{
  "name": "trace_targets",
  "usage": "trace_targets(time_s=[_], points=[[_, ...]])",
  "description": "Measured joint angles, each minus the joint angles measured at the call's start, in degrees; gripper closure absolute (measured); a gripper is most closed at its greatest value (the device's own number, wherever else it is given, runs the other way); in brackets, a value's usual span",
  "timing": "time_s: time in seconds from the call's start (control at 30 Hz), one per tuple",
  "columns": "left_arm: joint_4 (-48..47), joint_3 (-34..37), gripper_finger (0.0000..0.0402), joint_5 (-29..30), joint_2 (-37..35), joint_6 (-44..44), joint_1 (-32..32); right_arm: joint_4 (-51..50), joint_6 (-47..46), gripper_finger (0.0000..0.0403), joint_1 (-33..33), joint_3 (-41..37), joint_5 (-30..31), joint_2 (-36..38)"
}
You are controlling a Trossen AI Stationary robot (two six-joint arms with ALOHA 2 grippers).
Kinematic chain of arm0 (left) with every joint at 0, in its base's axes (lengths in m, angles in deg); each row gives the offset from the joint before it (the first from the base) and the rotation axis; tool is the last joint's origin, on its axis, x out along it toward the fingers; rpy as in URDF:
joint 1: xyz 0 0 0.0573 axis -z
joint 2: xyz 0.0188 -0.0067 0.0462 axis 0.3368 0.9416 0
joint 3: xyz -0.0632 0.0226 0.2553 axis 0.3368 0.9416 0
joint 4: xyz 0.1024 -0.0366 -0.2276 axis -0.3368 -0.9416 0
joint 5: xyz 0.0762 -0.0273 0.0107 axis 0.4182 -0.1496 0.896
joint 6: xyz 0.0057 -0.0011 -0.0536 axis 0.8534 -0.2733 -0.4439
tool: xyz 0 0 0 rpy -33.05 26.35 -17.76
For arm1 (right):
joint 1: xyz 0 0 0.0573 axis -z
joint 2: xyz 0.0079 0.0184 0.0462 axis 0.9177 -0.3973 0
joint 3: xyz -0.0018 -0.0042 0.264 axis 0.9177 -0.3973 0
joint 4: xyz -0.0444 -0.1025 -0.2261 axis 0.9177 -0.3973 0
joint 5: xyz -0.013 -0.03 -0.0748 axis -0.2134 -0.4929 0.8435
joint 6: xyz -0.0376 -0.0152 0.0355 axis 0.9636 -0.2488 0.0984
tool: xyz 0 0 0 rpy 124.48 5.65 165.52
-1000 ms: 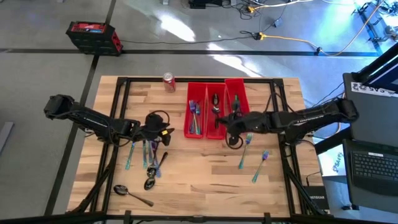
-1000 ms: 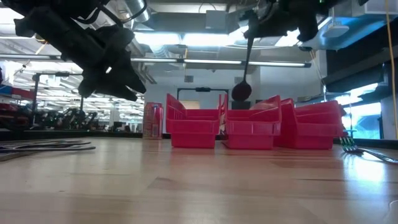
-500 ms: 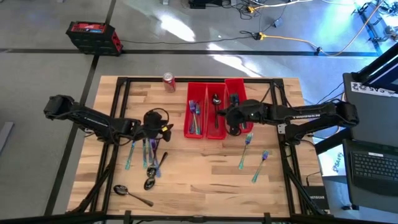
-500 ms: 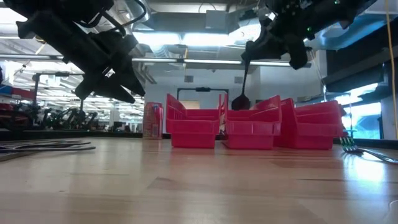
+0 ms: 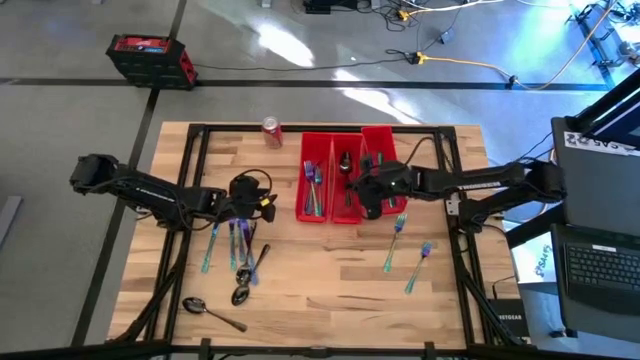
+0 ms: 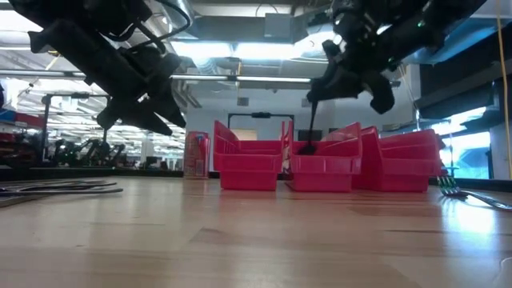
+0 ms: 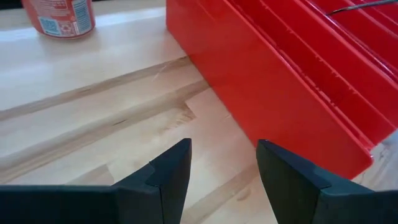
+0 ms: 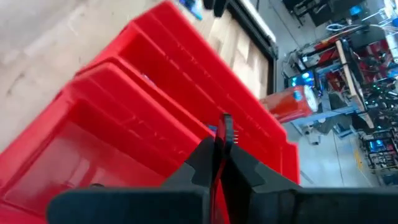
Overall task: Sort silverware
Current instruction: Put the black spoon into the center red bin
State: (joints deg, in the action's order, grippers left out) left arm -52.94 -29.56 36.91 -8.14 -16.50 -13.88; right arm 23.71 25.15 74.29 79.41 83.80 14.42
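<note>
**Lowering a spoon into the middle bin**

Hovering above the table, the left gripper (image 5: pixel 262 207) hangs with its fingers (image 7: pixel 171 171) apart and nothing between them, just beside the leftmost red bin (image 5: pixel 313 180). Below it a cluster of loose silverware (image 5: pixel 238 250) lies on the wood, and a lone spoon (image 5: pixel 205 311) rests near the front edge. A soda can (image 5: pixel 271 131) stands at the back. Over the middle bin (image 5: pixel 346 190), the right gripper (image 6: pixel 314 100) is clamped tight on a dark spoon (image 6: pixel 309 132), bowl hanging down at the bin's rim. Two forks (image 5: pixel 407 255) lie on the table right of the bins
</note>
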Motion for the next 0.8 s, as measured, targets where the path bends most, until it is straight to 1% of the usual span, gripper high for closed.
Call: trace_targets(time_s=[0.33, 0.6, 0.8], points=[[-0.08, 0.00, 0.0231, 0.00, 0.00, -0.06, 0.02, 4.03, 2.22, 0.0403, 2.19, 0.02, 0.40, -5.90], [-0.47, 0.00, 0.0231, -0.02, 0.03, -0.02, 0.02, 4.72, 2.92, 0.0402, 3.74, 0.07, 0.63, -7.00], [-1.05, 0.00, 0.0231, -0.04, 0.07, -0.15, 0.02, 4.47, 2.92, 0.0389, 3.59, 0.07, 2.15, -7.00]])
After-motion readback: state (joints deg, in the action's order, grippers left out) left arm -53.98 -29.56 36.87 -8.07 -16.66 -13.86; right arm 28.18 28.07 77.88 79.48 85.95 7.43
